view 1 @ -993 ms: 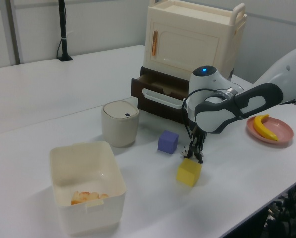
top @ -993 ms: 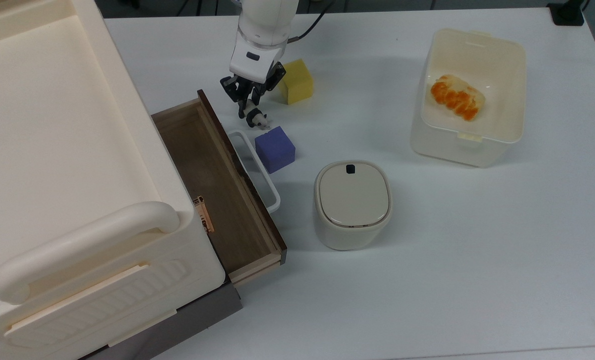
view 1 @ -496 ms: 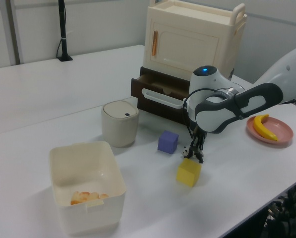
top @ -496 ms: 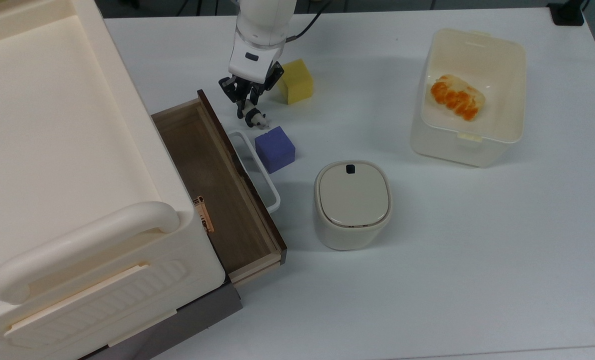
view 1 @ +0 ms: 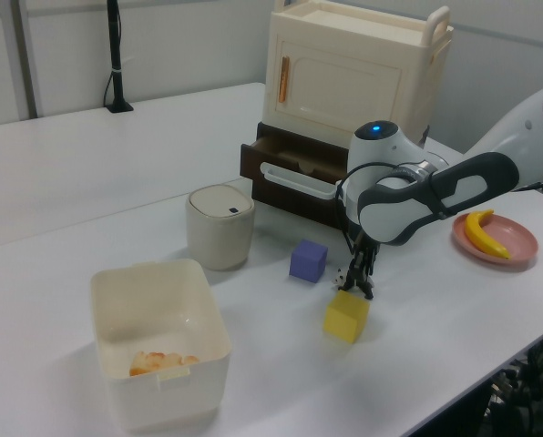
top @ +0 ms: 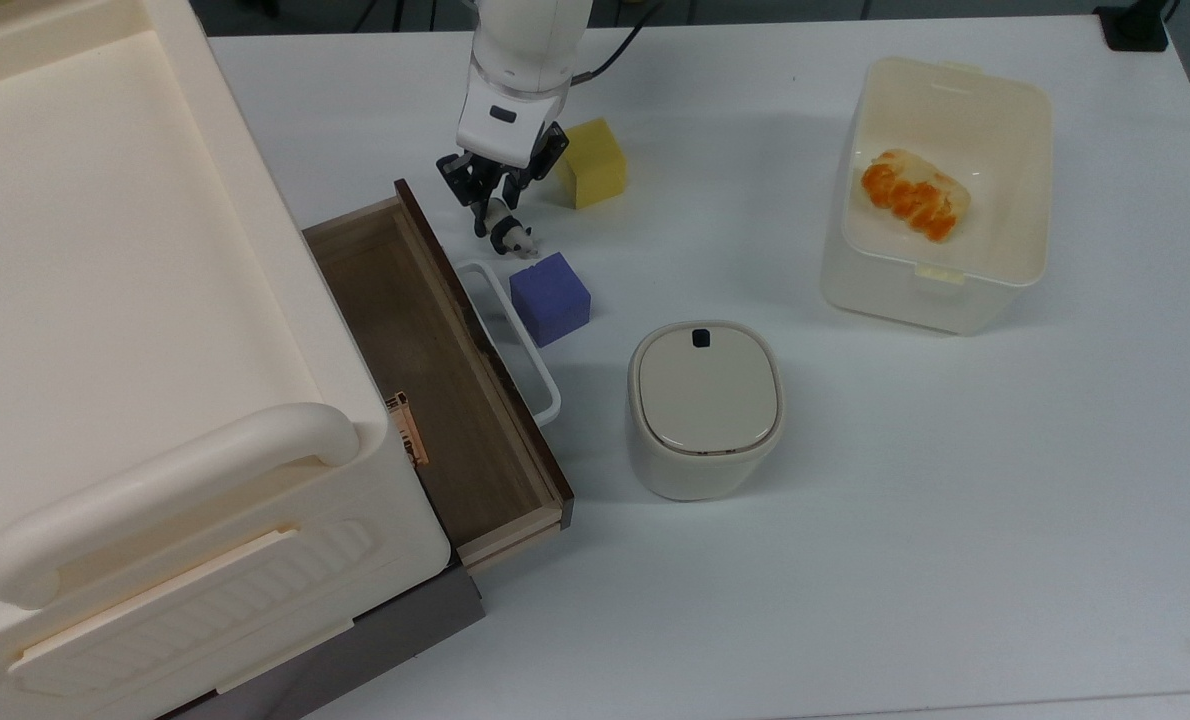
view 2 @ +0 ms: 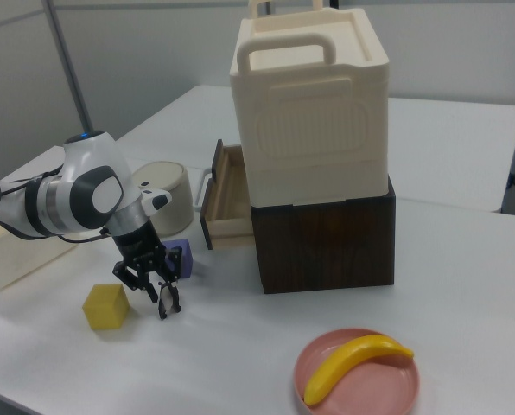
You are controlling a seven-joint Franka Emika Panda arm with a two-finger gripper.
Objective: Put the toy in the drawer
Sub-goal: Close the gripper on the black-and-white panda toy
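Centrally in the top view's upper half, the gripper (top: pixel 487 212) points down at the white table (top: pixel 955 520) with its two dark fingers (top: pixel 478 222) spread apart and lowered around the toy (top: pixel 511 237), a tiny black-and-white panda figurine. The toy rests on the table surface; whether the fingertips touch it cannot be told, and the jaws are not closed on it. From the toy, in the top view, the yellow cube (top: pixel 592 176) lies near at 1 o'clock, the purple cube (top: pixel 550 297) just beside at 5 o'clock, and the drawer (top: pixel 425 380) at 8 o'clock. The drawer stands pulled out of the cream cabinet (top: pixel 105 330), its brown wooden floor exposed and its white loop handle (top: pixel 515 340) facing the purple cube. A lidded cream container (top: pixel 705 408) stands at 4 o'clock from the purple cube, and a white tub (top: pixel 940 195) holding an orange-and-white food item (top: pixel 913 195) sits well apart at 3 o'clock from the gripper. In the left view the gripper (view 1: pixel 357 284) hangs between the purple cube (view 1: pixel 308 261) and the yellow cube (view 1: pixel 346 316). In the right view the gripper (view 2: pixel 164 300) hangs near the yellow cube (view 2: pixel 106 306), and a banana (view 2: pixel 354 366) lies on a pink plate (view 2: pixel 322 359) at 4 o'clock from it.
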